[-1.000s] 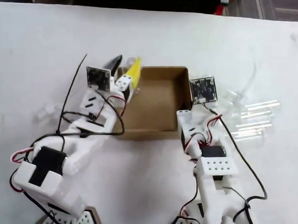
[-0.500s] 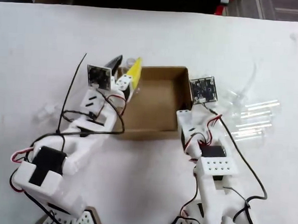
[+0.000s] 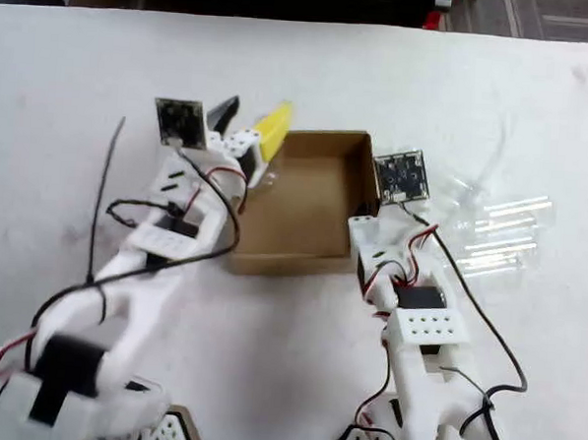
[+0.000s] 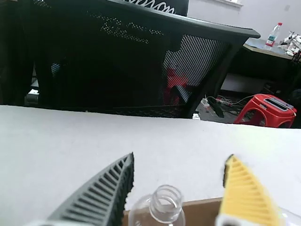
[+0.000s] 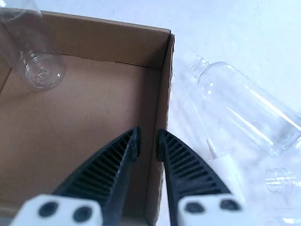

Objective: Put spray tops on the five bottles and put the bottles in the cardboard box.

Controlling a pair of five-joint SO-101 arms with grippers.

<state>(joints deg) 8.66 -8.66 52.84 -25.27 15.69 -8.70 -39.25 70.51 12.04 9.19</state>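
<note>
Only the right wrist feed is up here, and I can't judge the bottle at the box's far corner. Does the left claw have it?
Observer: The left claw is open and stands around that bottle, with a gap on one side.
Operator: Is a spray top on it yet?
Observer: No. The left wrist view shows its threaded neck bare.
Operator: Where does that arm sit relative to the box?
Observer: In the high view the claw is at the cardboard box's far left corner, and the arm itself stays outside the left wall.
</note>
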